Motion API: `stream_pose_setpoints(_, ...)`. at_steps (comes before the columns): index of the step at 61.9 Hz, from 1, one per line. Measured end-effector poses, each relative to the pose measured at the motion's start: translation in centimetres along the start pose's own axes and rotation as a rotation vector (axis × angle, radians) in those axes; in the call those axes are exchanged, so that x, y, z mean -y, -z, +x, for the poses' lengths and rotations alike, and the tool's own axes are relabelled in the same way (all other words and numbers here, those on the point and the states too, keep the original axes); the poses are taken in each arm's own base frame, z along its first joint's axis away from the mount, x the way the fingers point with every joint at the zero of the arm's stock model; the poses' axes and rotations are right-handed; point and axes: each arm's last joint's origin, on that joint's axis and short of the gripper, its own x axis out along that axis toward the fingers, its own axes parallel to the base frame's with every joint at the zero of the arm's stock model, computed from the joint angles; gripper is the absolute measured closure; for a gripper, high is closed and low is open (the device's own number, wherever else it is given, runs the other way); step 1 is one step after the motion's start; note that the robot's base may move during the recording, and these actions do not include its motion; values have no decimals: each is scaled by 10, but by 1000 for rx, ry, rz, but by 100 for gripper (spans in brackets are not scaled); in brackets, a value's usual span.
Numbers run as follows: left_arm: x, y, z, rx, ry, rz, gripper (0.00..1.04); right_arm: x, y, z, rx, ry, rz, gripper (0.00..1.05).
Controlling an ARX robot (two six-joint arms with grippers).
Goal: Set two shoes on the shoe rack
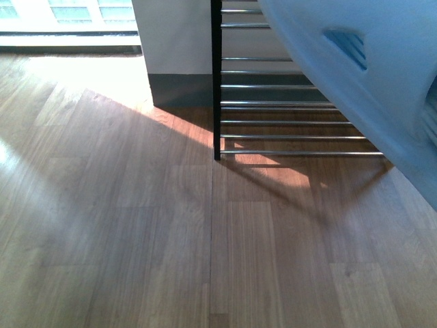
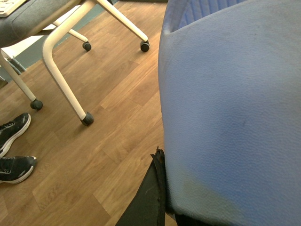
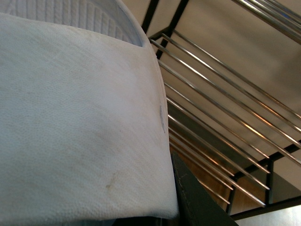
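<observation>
A pale slide [image 1: 382, 75] is seen before the shoe rack [image 1: 287, 102] on sunlit wood floor [image 1: 136, 232]; each wrist view is filled by a slide, both tools are shut

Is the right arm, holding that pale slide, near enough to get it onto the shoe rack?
Probably yes. In the right wrist view the pale slide sits right beside the shoe rack, with nothing visible between them. The front view also shows a slide overlapping the rack's right side.

Dark gripper [image 2: 157, 188] finger edges against slides.
</observation>
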Motion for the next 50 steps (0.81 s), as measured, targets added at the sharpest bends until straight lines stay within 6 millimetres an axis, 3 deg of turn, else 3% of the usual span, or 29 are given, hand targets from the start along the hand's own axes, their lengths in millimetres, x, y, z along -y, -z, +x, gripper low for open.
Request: stream_pose_setpoints(50,0,0,0,1,-3,2,103,0,1,0,-3,4,-2,103)
